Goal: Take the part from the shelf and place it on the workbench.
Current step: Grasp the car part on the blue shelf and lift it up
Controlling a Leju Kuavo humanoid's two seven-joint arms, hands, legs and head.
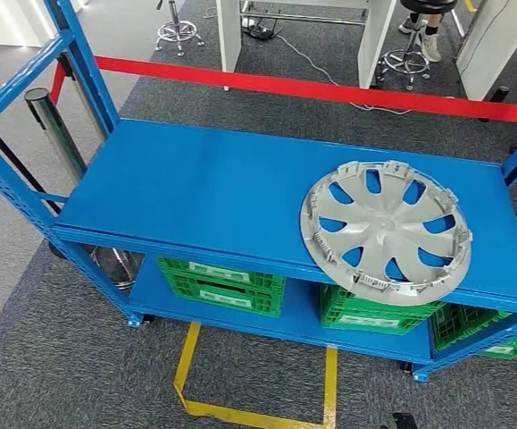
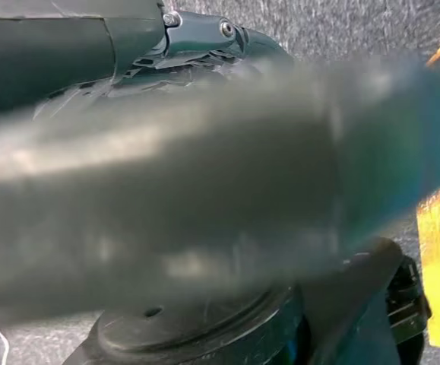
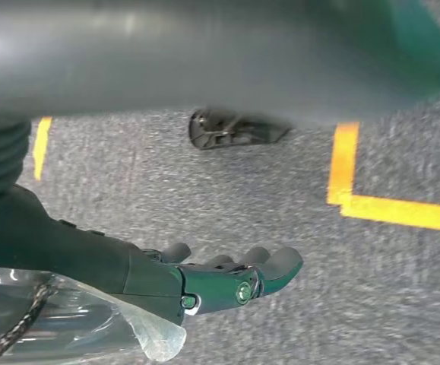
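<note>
Right now the silver wheel cover (image 1: 386,231) is lying flat on the top board of the blue shelf (image 1: 195,192), toward its right end, with its near edge hanging slightly over the front lip. Nothing is touching it yet. Green crates (image 1: 223,284) are sitting on the lower level, and a red barrier tape (image 1: 309,89) is running behind the shelf.

Both arms seem to be hanging beside the body. The right hand (image 3: 229,277) is showing over grey carpet with yellow floor tape (image 3: 378,205), its fingers stretched out nearly straight and holding nothing. The left hand (image 2: 206,46) is mostly hidden behind a blurred grey shape, so I cannot tell how its fingers are lying.

The step in hand looks like the approach and reach. To do it well, the robot should be standing square to the cover and taking it at the rim from both sides, keeping it level. The overhanging edge is probably the easiest place to get fingers underneath. The thin clips around the rim look fragile, so a gentle hold is wise.
</note>
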